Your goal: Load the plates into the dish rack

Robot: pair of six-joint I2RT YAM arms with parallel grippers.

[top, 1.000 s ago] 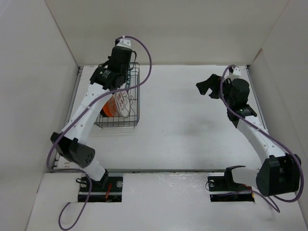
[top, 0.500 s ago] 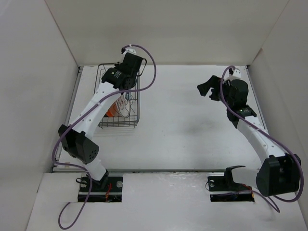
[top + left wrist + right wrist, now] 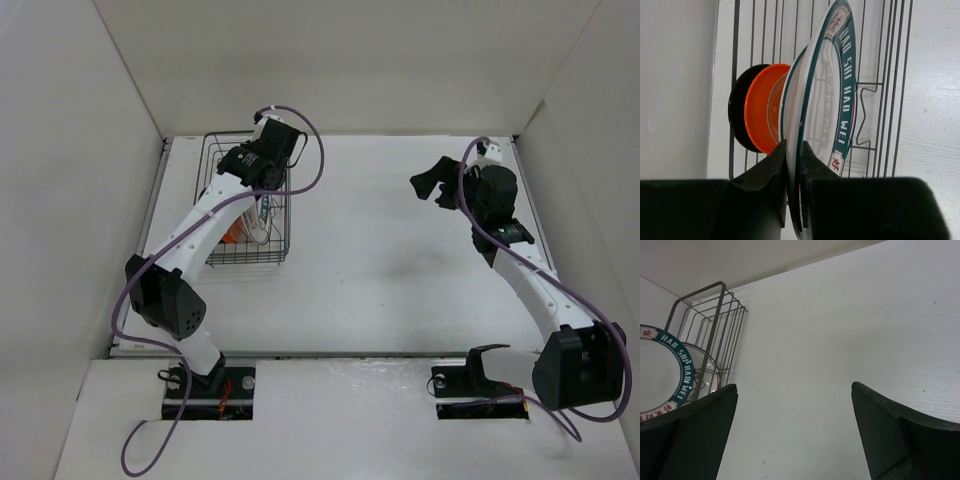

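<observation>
Left gripper pinches the rim of the green-rimmed plate, which stands on edge in the dish rack at 10 o'clock on the table, while the right gripper hangs at 2 o'clock with jaws spread; recommend seating the rim in a divider notch before letting go.

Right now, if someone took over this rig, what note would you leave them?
The left tool is shut on the green-rimmed plate, held upright inside the dish rack.
The right tool is open and empty over the table.
Already racked: black plate, orange plate, clear glass plate, red-character plate.
Left to do: release the last plate; whether it is seated cannot be told.
</observation>
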